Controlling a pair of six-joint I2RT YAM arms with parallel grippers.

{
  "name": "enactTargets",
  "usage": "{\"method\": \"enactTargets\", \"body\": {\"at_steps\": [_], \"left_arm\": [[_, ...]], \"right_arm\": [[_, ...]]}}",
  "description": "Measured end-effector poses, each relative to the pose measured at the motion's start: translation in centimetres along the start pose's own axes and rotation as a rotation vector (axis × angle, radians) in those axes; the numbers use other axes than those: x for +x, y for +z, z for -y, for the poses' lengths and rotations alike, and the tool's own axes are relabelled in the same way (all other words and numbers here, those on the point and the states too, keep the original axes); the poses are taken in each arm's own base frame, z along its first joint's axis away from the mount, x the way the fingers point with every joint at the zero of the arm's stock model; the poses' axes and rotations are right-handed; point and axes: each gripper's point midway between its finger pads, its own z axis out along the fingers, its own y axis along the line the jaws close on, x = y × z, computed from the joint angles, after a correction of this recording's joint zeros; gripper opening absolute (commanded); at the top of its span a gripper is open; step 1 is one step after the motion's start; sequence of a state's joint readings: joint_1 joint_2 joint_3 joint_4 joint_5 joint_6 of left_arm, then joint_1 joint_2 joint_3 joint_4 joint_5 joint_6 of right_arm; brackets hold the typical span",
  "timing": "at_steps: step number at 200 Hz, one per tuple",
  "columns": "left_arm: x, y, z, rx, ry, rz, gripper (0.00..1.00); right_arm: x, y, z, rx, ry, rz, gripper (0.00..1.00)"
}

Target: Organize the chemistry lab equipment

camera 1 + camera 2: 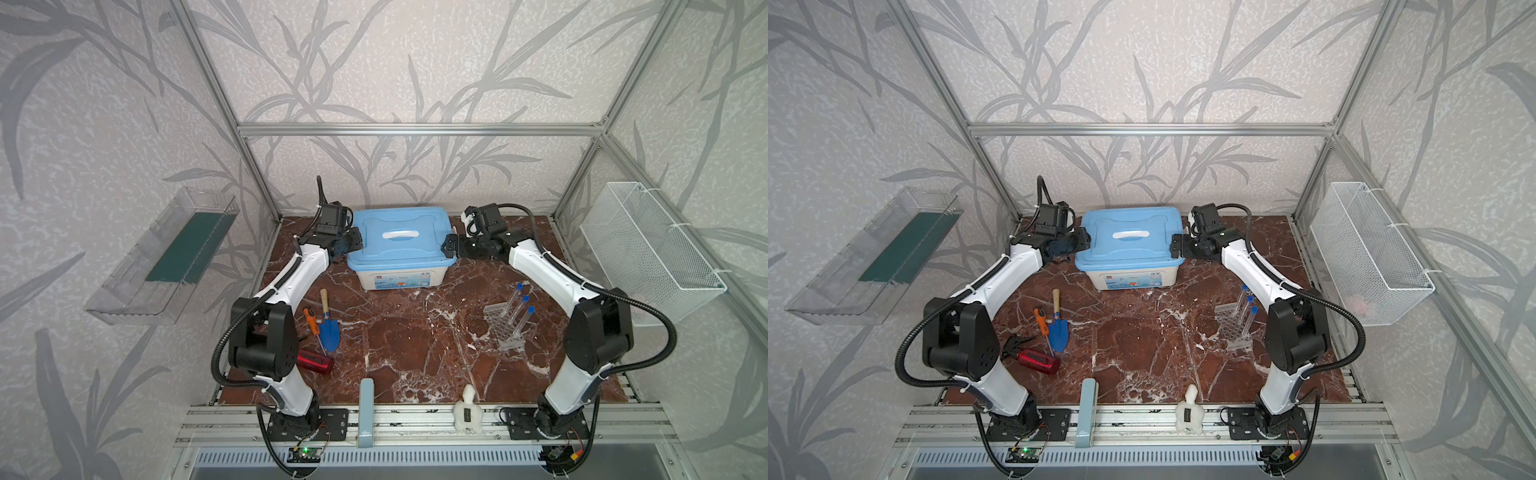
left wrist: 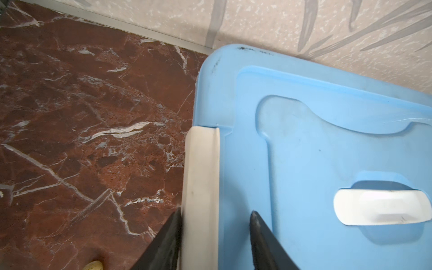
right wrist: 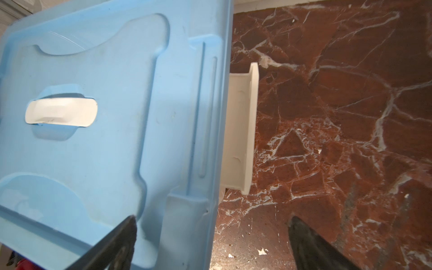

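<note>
On the table [image 1: 415, 353], veined red-brown marble: three blue-capped clear test tubes [image 1: 519, 309], slim cylinders, leaning in one clear perforated rack [image 1: 503, 332], right of centre.

At the back centre, one white plastic box [image 1: 397, 279] under a smooth blue lid [image 1: 399, 253], rounded at the corners, with one white handle [image 1: 400, 235] set in a recess.

Two white latches: left latch [image 2: 201, 187] upright against the lid edge, right latch [image 3: 243, 131] swung out over the marble.

Left gripper [image 2: 215, 215] half spread astride the left latch, one finger [image 2: 168, 243] against its outer face; cannot tell whether pinching.

Right gripper [image 3: 211, 219] spread wide, holding nothing, straddling the lid edge.

Left of centre: one blue trowel [image 1: 330, 332] with wooden handle, one orange-handled screwdriver [image 1: 309, 318], one red cylindrical tool [image 1: 316, 360].
</note>
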State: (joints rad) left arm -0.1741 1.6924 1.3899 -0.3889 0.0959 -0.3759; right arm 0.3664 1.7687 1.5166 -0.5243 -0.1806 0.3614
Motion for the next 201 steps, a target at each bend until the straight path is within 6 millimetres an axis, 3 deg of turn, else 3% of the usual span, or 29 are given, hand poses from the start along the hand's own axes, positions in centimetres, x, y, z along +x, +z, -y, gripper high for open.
{"method": "enactTargets", "body": {"at_steps": [74,113,143,201], "left_arm": [[-0.3,0.2,-0.6,0.008,-0.024,0.011,0.48],[-0.3,0.2,-0.6,0.014,-0.027,0.013,0.48],[-0.3,0.3,-0.7,0.024,-0.036,0.013,0.48],[-0.4,0.4,-0.7,0.034,-0.041,0.020,0.48]], "right_arm": [[-0.7,2.9,-0.6,-0.310,0.081,-0.055,0.99],[-0.2,3.4,-2.7,-0.440,0.071,-0.036,0.98],[-0.3,3.7,-2.3,-0.461,0.088,-0.010,1.00],[-2.3,4.4,-2.1,-0.492,0.087,0.046,0.91]]}}
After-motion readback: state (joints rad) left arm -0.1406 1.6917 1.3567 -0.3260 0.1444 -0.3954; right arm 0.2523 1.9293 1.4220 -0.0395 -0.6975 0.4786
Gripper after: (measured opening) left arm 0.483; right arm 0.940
